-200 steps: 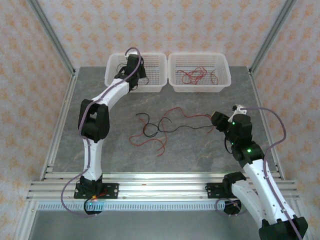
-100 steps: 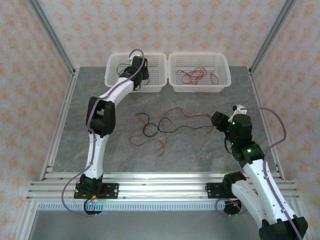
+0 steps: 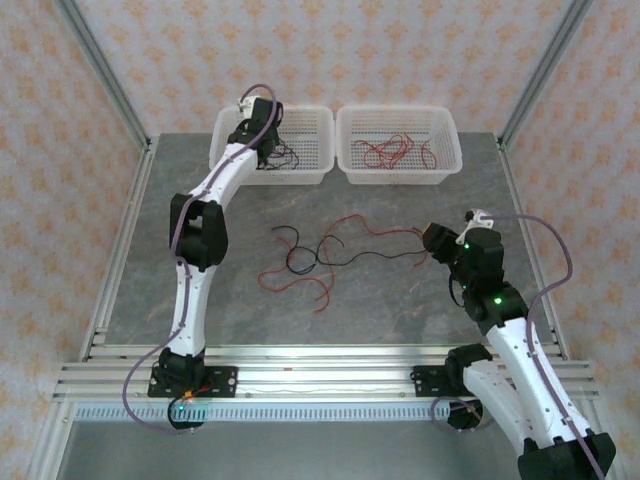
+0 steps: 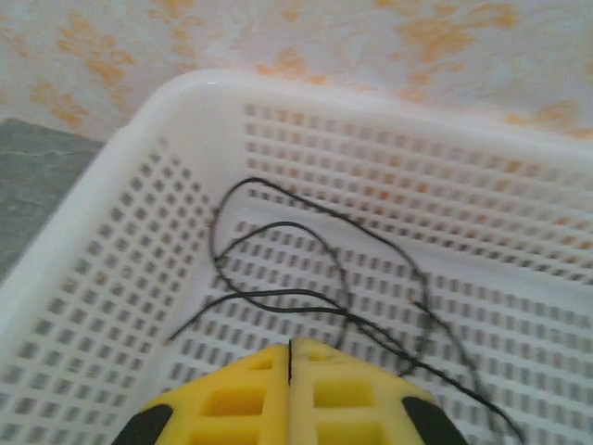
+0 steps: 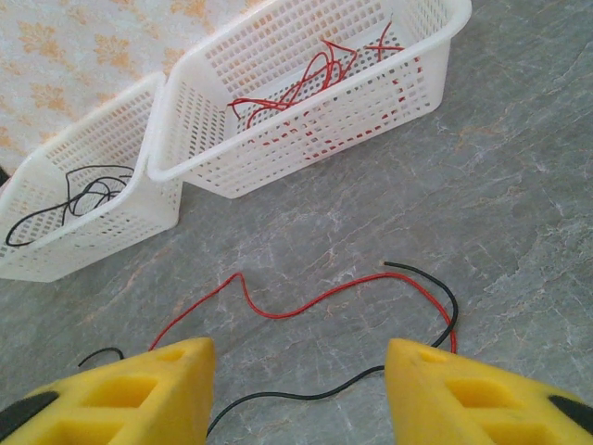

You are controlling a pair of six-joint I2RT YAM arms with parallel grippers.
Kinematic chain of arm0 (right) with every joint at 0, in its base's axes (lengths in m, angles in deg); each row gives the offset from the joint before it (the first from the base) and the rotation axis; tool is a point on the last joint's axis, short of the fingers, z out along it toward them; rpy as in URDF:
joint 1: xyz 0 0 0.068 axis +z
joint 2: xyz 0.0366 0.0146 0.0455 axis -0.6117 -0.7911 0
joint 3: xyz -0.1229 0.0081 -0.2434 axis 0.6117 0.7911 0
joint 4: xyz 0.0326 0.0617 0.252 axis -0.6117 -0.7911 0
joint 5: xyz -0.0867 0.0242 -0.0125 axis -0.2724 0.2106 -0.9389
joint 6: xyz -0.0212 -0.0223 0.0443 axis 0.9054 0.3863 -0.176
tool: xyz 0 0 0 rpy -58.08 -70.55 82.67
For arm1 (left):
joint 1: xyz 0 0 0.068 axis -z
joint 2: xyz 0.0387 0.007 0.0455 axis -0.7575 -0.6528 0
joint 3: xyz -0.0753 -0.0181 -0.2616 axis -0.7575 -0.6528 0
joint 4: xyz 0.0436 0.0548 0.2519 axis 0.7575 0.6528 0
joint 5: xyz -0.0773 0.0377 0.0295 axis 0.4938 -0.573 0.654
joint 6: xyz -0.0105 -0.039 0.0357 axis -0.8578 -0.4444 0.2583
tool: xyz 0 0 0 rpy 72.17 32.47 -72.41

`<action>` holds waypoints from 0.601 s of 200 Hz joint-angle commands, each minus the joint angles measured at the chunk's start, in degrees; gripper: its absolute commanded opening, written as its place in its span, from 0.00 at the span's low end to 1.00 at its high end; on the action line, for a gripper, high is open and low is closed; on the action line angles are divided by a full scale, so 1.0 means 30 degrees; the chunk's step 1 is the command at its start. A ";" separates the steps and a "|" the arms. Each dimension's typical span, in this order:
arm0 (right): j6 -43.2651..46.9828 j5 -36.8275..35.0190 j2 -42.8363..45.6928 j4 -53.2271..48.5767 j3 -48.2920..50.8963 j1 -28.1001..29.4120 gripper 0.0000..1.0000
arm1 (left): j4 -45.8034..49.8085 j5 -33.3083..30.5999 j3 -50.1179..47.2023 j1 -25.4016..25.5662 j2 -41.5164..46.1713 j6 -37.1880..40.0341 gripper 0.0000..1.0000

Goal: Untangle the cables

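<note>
1. Cables [image 3: 320,255]: red and black strands tangled on the bench [image 3: 400,300], long axis left–right. Sorted black ones lie in the left basket [image 3: 300,172], red in the right basket [image 3: 400,175].
2. Judged light, limp and springy; take a free end.
3. Left pincer [image 4: 290,350] clenched over the left basket. Right pincer [image 5: 298,371] released beside the tangle.

Left basket [image 3: 312,140] and right basket [image 3: 447,145], both white, on a grey desk [image 3: 240,315].
The perforated plastic baskets stand side by side, almost touching, at the far edge of the marbled desk; aluminium rails [image 3: 320,372] border it, and orange-patterned wallpaper [image 3: 340,55] rises behind.
</note>
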 commanded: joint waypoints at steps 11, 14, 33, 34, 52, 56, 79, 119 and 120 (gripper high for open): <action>0.0057 -0.0360 -0.0240 0.0259 0.0309 -0.0027 0.51 | 0.1631 -0.0716 0.0959 -0.0879 -0.0452 0.0102 0.00; 0.0057 -0.0355 -0.0240 0.0276 0.0309 -0.0047 0.51 | 0.1686 -0.0652 0.0958 -0.0886 -0.0363 0.0112 0.00; 0.0010 -0.0386 -0.0298 0.0418 0.0338 -0.0049 0.51 | 0.1934 0.0634 0.0567 -0.0877 0.0714 0.0115 0.00; 0.0019 -0.0370 -0.0298 0.0423 0.0338 -0.0049 0.51 | 0.1939 0.0734 0.0513 -0.0869 0.0803 0.0106 0.00; 0.0103 -0.0384 -0.0487 0.0294 0.0237 -0.0036 0.51 | 0.2513 0.2821 -0.0419 -0.0797 0.2662 -0.0200 0.00; 0.0126 -0.0424 -0.0517 0.0256 0.0222 -0.0044 0.51 | 0.2729 0.3232 -0.0675 -0.0751 0.3146 -0.0284 0.00; 0.0390 -0.0388 -0.0780 -0.0124 0.0004 -0.0024 0.51 | 0.5082 0.5025 -0.1528 -0.0421 0.5441 -0.0667 0.02; 0.0778 -0.0304 -0.1420 -0.1228 -0.0784 -0.0048 0.52 | 0.7722 0.4844 -0.4813 0.1416 0.8853 0.0009 0.03; 0.0784 -0.0285 -0.1445 -0.1234 -0.0824 -0.0049 0.52 | 0.7704 0.4817 -0.4886 0.1464 0.9063 0.0009 0.03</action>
